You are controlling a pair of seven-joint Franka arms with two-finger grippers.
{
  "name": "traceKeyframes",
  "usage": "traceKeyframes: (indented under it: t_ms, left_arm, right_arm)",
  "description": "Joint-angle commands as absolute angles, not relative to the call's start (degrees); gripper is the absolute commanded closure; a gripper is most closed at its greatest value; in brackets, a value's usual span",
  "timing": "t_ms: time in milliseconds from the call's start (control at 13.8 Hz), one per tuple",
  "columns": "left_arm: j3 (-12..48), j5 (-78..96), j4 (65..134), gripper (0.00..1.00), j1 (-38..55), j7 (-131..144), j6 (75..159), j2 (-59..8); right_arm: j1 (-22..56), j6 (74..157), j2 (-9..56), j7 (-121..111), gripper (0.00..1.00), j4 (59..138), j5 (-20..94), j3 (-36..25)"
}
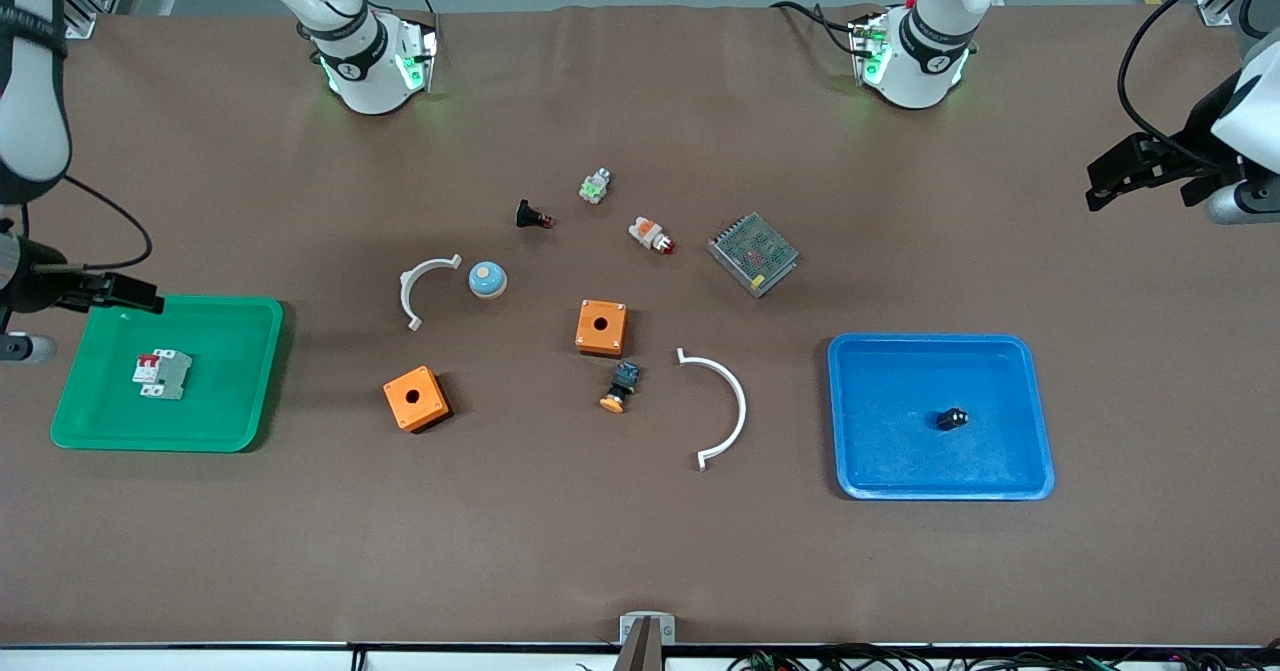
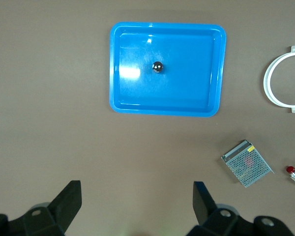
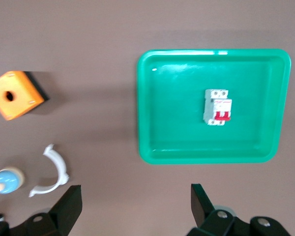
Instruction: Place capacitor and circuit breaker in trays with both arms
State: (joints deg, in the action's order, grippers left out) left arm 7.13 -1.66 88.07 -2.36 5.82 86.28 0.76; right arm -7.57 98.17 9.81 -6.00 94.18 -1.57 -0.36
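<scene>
The capacitor (image 1: 952,418), a tiny black cylinder, lies in the blue tray (image 1: 890,401); it also shows in the left wrist view (image 2: 157,67) in that tray (image 2: 187,88). The circuit breaker (image 1: 162,373), white-grey with two red levers, lies in the green tray (image 1: 230,371); the right wrist view shows it (image 3: 217,107) in the tray (image 3: 172,123). My left gripper (image 1: 1135,171) is open and empty, up over bare table at the left arm's end (image 2: 136,196). My right gripper (image 1: 110,291) is open and empty, up over the table by the green tray's rim (image 3: 136,199).
Between the trays lie two orange boxes (image 1: 601,327) (image 1: 415,398), two white arcs (image 1: 725,406) (image 1: 420,286), a blue-white round button (image 1: 487,279), a mesh metal box (image 1: 753,253), an orange-capped black button (image 1: 621,386), a white-orange indicator (image 1: 651,235) and a red-tipped black part (image 1: 532,216).
</scene>
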Motion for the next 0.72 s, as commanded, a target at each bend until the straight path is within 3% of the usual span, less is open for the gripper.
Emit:
traceKeyframes:
  t_ms: [0, 652]
  left_arm:
    - [7.2, -1.2, 87.7, 0.00, -2.4, 5.3, 85.1, 1.2]
    - [7.2, -1.1, 87.0, 0.00, -2.4, 5.3, 84.3, 1.3]
  right_arm:
    - [-5.5, 97.2, 5.9, -4.4, 0.02, 95.9, -2.3, -0.6]
    - [-0.2, 94.2, 1.9, 0.4, 0.02, 94.6, -2.0, -1.3]
